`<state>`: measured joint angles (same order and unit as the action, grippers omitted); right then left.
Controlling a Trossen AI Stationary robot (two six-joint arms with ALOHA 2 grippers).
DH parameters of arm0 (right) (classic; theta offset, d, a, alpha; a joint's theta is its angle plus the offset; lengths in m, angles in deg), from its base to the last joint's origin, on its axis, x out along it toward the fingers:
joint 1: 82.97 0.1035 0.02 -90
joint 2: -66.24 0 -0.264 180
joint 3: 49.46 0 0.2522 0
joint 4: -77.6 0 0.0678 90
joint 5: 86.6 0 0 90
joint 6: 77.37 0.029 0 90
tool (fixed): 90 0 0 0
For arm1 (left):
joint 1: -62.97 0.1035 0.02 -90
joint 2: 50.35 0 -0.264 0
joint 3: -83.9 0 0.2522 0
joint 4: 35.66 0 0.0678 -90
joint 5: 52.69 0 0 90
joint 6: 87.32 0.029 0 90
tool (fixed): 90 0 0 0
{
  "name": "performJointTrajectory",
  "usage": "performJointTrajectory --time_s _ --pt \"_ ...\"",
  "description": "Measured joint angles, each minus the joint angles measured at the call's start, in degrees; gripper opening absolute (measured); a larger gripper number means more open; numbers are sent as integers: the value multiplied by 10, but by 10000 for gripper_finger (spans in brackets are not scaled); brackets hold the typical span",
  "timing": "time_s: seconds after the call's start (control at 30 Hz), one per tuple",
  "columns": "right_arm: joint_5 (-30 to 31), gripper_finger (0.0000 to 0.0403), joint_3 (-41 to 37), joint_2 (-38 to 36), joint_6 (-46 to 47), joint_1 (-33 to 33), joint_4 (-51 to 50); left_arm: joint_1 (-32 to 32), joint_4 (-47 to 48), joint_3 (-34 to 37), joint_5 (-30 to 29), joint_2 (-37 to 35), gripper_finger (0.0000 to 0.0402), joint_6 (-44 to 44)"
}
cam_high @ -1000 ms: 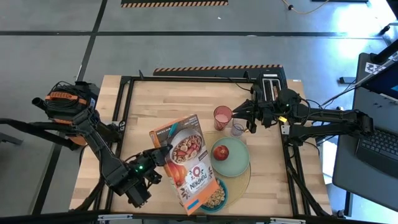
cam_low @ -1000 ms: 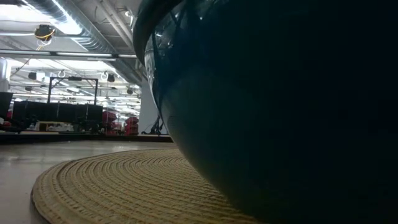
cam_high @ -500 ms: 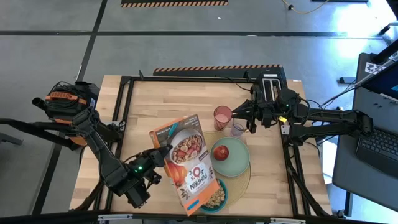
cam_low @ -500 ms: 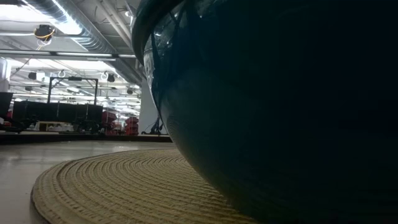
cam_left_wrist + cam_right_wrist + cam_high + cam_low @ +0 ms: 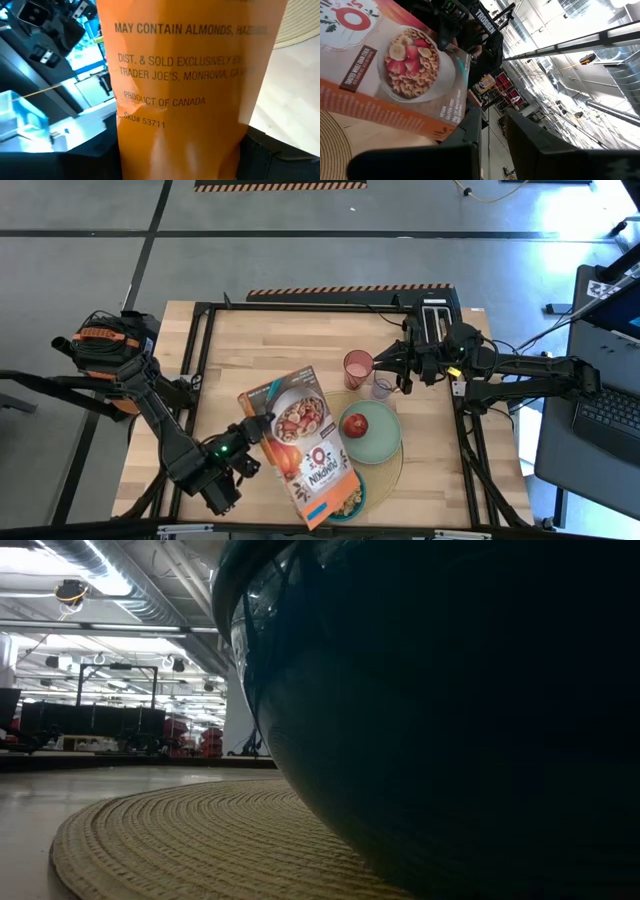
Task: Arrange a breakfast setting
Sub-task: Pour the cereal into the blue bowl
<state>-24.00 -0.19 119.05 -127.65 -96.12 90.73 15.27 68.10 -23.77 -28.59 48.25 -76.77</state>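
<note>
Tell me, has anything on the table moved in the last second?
Yes, slightly. The left gripper still holds the orange cereal box over the blue bowl and has tipped it a little further, its lower end swinging to the right. The right gripper, pink cup, red apple and pale green plate stayed put.

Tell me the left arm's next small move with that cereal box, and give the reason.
Probably hold the tilt a little longer over the blue bowl, then tip the cereal box back upright. The left tool grips the box by its side, the box's opening end is down over the bowl, and cereal already shows in it. The right tool waits near the pink cup.
</note>
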Motion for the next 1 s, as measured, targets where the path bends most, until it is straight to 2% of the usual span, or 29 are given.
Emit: performJointTrajectory --time_s 0.2,0.5,0.8,1.0 --pt "0 57 0 0 0 0 0 0 0 0 39 0 249 -10" --pt "0 57 0 0 0 0 0 1 0 0 54 -1 249 -17" --pt "0 57 0 0 0 0 0 5 1 0 56 -28 249 -106" --pt "0 57 0 0 0 0 0 5 1 0 92 -32 249 -148"
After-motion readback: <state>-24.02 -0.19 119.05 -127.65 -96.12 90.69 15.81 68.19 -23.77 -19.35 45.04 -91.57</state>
